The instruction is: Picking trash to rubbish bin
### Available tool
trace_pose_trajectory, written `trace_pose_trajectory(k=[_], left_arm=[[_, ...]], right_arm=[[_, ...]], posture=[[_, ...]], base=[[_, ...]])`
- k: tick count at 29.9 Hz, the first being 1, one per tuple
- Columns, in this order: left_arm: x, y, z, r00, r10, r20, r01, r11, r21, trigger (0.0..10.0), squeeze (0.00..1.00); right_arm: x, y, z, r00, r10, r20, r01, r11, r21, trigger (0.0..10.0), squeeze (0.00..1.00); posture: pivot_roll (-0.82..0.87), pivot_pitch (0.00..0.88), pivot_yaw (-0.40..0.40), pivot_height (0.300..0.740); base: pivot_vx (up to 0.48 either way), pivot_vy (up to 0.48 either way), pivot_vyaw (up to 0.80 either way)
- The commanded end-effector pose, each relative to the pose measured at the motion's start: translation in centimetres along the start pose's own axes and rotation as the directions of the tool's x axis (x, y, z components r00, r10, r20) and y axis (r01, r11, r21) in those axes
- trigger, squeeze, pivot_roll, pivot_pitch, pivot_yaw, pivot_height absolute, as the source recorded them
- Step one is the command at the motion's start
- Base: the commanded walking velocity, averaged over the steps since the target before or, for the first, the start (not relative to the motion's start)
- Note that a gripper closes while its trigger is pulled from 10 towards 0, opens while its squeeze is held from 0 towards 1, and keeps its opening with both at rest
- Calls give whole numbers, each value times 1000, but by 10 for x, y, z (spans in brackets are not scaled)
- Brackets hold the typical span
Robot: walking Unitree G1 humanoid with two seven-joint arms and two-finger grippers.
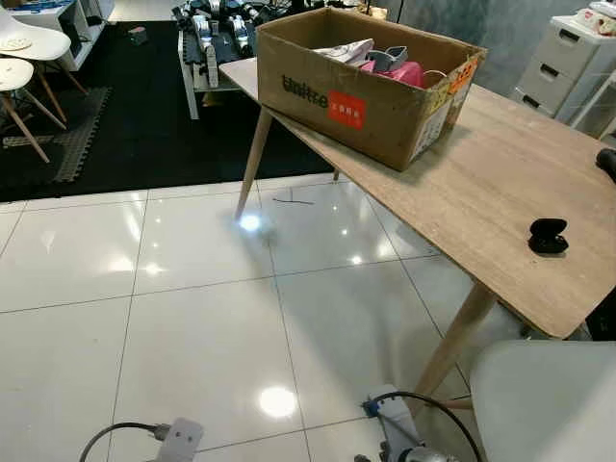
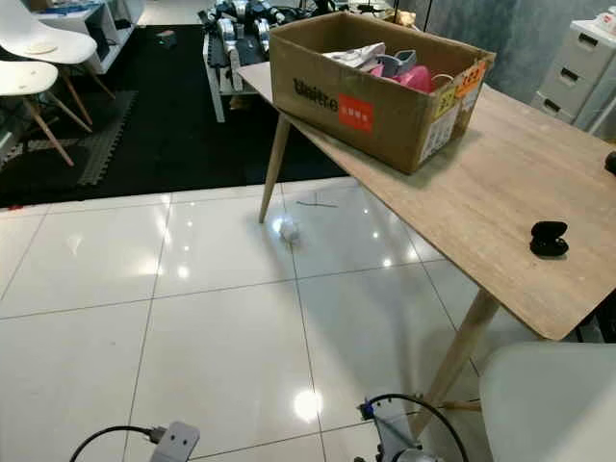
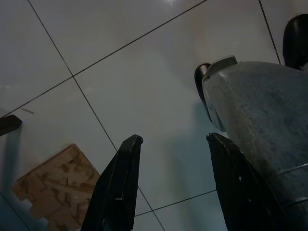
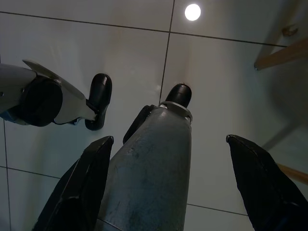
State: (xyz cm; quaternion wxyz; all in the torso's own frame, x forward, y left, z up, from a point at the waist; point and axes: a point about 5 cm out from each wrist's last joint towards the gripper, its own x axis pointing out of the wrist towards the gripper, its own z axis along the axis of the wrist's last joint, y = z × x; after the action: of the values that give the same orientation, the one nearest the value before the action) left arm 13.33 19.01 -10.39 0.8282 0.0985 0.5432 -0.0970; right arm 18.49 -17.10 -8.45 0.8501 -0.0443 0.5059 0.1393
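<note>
A small white crumpled scrap (image 2: 287, 229) lies on the glossy floor tiles beside the far table leg (image 2: 273, 169). A thin dark strand (image 2: 316, 203) lies just beyond it. Both arms hang low at my sides. My left gripper (image 3: 174, 139) is open over bare tile, nothing between its fingers, with my grey leg (image 3: 260, 125) beside it. My right gripper (image 4: 171, 140) is open wide, and my leg (image 4: 154, 163) and black foot (image 4: 178, 95) show beyond the gap.
A wooden table (image 1: 500, 183) runs along the right, carrying a cardboard box (image 1: 356, 91) of odds and ends and a black earbud case (image 1: 548, 236). A white chair (image 1: 539, 404) stands close at the right. White chairs (image 1: 29, 48) and a black mat (image 1: 144, 115) lie farther off. A brown flat piece (image 3: 57, 187) lies on the floor.
</note>
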Motion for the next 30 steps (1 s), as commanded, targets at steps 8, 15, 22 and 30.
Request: trace_pose_trajectory(k=[8,15,22,30], left_arm=[[2,-24,-2,997,-75,-10,75,997,-8,10000,0],[3,-24,-1,997,-76,-9,76,997,-2,10000,0],[3,-23,-1,997,-76,-8,76,997,4,10000,0],[3,-22,0,997,-75,-8,75,997,7,10000,0]], right_arm=[[0,-1,-4,1000,-4,-14,5,1000,11,10000,0],[0,-1,-2,1000,-5,-12,5,1000,5,10000,0],[0,-1,-1,1000,-3,-11,3,1000,-4,10000,0],[0,0,0,1000,-1,-10,1,1000,-4,10000,0]], posture=[[64,64,-25,740],[66,57,-28,740],[70,47,-29,740],[68,49,-26,740]], base=[[0,0,0],[0,0,0],[0,0,0],[0,0,0]])
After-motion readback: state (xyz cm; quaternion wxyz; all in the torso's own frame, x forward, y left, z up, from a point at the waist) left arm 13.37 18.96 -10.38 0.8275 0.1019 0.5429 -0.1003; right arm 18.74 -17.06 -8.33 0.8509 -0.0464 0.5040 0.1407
